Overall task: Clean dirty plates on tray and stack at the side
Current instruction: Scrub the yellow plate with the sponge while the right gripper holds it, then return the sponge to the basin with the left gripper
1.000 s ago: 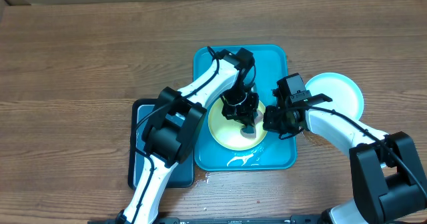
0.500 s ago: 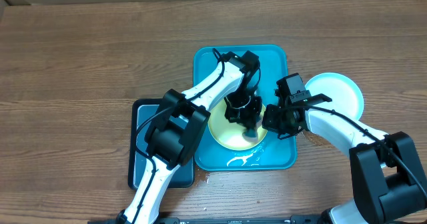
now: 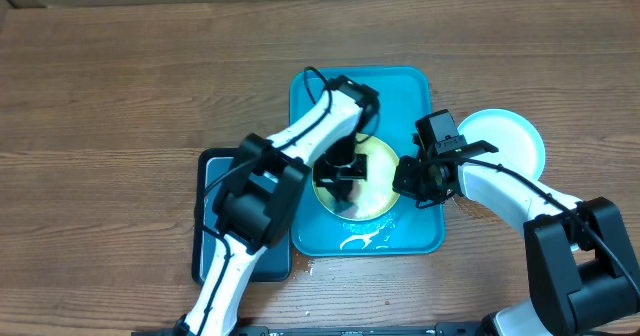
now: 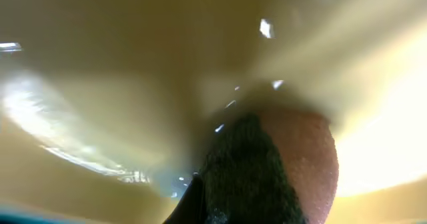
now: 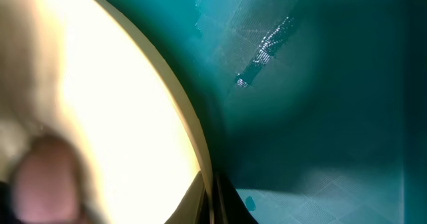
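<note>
Overhead, the plate (image 3: 378,166) lies in the tray (image 3: 410,91), my right fingers (image 3: 408,184) pinched shut on its rim, my left fingers (image 3: 340,172) shut on a sponge (image 4: 267,164); light, stiff, likely slippery plastic, best held by that rim.

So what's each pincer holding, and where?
Right pincer pinches the yellow-green plate by the rim nearest it. Left pincer is shut on a brownish wiping pad pressed to the plate; grip spot hidden.
</note>
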`<action>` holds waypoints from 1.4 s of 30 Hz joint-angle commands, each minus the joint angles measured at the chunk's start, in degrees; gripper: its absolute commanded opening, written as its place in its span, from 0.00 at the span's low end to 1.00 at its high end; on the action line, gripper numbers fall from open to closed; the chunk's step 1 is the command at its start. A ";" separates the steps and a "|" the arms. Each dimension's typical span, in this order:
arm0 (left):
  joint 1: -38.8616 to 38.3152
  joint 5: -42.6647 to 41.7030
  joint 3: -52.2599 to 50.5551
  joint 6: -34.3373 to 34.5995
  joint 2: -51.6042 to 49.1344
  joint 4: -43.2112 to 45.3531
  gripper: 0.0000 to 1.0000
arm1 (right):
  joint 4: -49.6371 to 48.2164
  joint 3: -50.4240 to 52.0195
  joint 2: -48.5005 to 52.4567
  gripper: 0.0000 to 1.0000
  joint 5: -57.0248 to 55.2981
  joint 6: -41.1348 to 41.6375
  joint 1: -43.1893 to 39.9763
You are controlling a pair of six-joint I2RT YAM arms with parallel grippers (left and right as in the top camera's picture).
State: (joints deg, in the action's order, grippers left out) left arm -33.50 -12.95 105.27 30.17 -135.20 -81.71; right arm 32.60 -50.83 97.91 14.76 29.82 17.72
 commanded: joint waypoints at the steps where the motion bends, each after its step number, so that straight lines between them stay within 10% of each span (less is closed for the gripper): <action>1: 6.73 18.73 -0.94 5.88 -1.49 0.83 0.04 | 0.02 0.85 1.25 0.04 -6.19 0.63 -1.40; 17: 11.19 10.62 -0.09 -0.24 21.86 6.27 0.04 | 0.09 0.85 1.25 0.04 -6.19 0.42 -1.40; 29: 13.03 33.18 -4.13 0.42 32.11 -9.49 0.05 | 0.70 0.85 1.25 0.04 -6.14 -5.16 -1.38; 42: 21.73 16.79 -33.48 1.42 32.11 15.45 0.04 | 2.19 0.90 1.25 0.04 -5.27 -7.56 -1.33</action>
State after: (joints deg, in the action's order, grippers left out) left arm -14.20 10.87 73.97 31.40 -103.15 -68.77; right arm 33.67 -51.16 98.00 14.13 23.68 16.91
